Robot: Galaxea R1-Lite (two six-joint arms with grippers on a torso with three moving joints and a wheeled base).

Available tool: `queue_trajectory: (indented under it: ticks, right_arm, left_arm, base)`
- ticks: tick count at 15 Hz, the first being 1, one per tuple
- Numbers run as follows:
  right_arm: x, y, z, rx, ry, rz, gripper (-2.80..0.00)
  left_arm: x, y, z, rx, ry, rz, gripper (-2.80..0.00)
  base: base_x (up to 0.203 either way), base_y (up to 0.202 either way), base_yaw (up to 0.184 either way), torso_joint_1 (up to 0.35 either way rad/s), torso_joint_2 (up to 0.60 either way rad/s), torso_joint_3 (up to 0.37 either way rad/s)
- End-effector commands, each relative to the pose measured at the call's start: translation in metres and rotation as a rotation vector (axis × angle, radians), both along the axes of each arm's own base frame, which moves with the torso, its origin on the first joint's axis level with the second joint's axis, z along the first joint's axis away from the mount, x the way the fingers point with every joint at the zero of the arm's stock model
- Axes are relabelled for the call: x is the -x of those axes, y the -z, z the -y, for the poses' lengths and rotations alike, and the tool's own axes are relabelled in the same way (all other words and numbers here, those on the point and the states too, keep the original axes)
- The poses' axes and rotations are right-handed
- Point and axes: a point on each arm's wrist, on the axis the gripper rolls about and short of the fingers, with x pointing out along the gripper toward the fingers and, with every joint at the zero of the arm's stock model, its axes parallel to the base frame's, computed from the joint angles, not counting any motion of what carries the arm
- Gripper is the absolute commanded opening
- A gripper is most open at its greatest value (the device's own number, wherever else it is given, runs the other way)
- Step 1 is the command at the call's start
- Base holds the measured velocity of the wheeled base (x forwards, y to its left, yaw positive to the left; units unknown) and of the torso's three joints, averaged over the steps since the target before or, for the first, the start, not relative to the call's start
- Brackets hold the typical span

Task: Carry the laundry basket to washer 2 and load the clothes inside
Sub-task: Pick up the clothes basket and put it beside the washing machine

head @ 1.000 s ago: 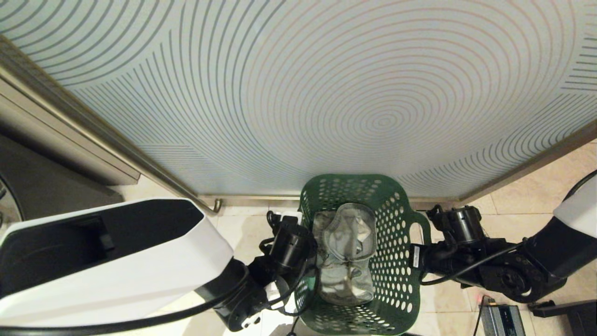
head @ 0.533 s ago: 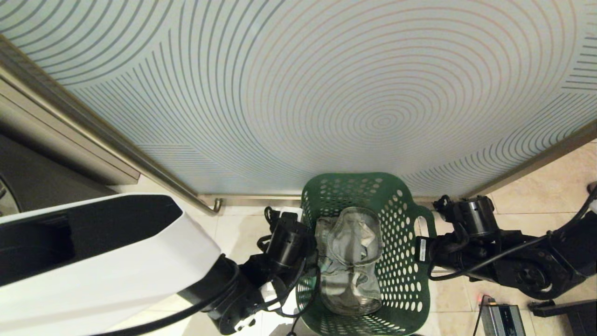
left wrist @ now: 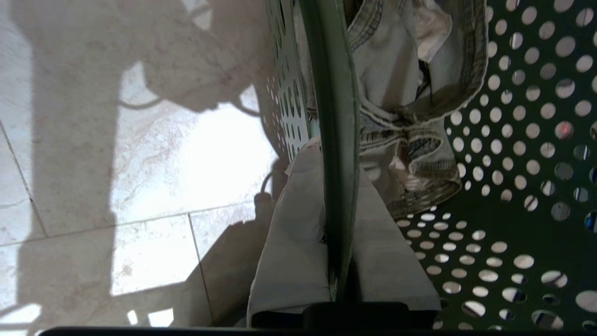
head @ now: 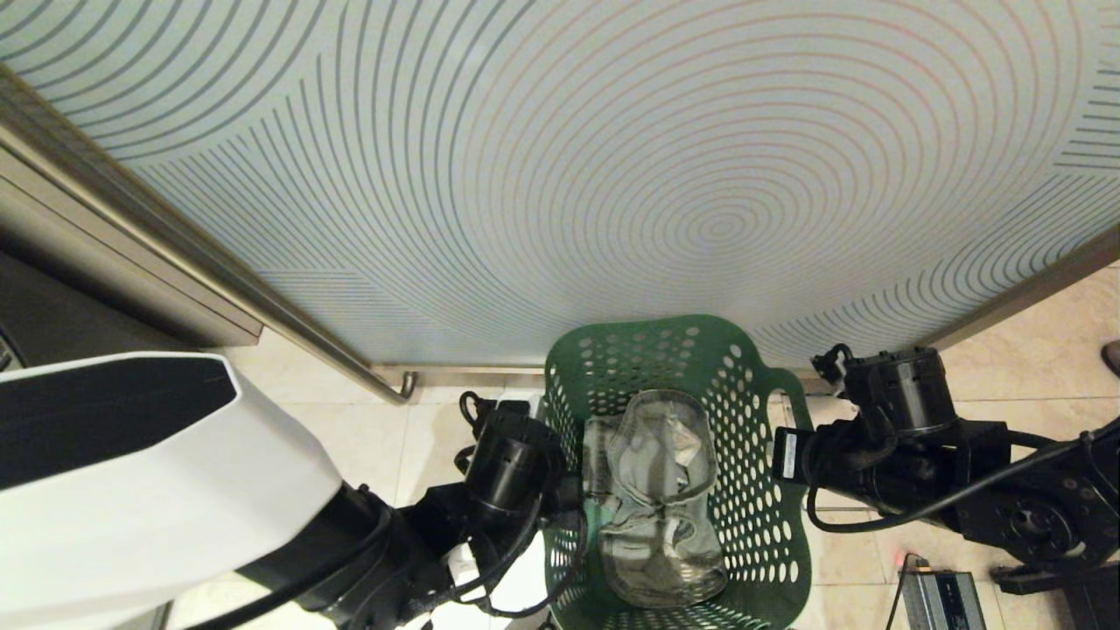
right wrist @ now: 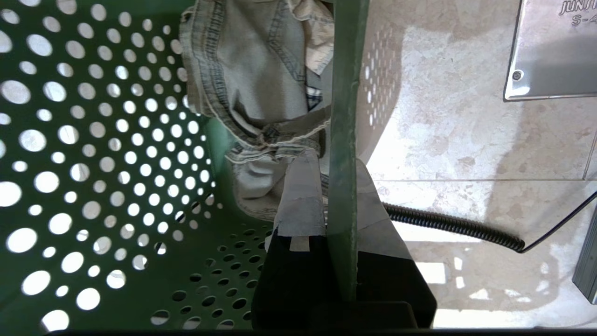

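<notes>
- Green basket (head: 752, 525) sits bottom centre of the head view, jeans (head: 656, 499) bunched inside.
- Left gripper (left wrist: 338, 186) is clamped on the rim at one side.
- Right gripper (right wrist: 343, 186) is clenched on the opposite rim.
- Patterned panel (head: 560, 175) fills the top; tiled floor (head: 875, 560) below.

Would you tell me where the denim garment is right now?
In the head view, the denim garment lies bunched inside the green laundry basket, low and centre, between the left gripper and right gripper.
</notes>
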Motion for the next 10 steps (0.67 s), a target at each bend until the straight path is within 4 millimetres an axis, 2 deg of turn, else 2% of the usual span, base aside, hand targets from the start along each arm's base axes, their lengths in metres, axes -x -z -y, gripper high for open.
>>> queue_trajectory:
  ticks: [1, 5, 10]
  right_arm:
    - [0.002, -0.008, 0.000, -0.009, 0.000, 0.022, -2.80]
    - [0.006, -0.008, 0.002, -0.006, 0.001, 0.013, -2.80]
    - [0.007, -0.008, 0.002, -0.002, 0.001, 0.012, -2.80]
  left_arm:
    - [0.003, -0.002, -0.003, 0.005, 0.010, -0.007, -2.80]
    - [0.017, -0.005, -0.015, 0.008, 0.094, -0.064, -2.80]
    - [0.021, -0.003, -0.014, -0.002, 0.110, -0.067, -2.80]
  base:
    - [0.000, 0.000, 0.000, 0.000, 0.00, 0.000]
    - [0.000, 0.000, 0.000, 0.000, 0.00, 0.000]
    - [0.000, 0.000, 0.000, 0.000, 0.00, 0.000]
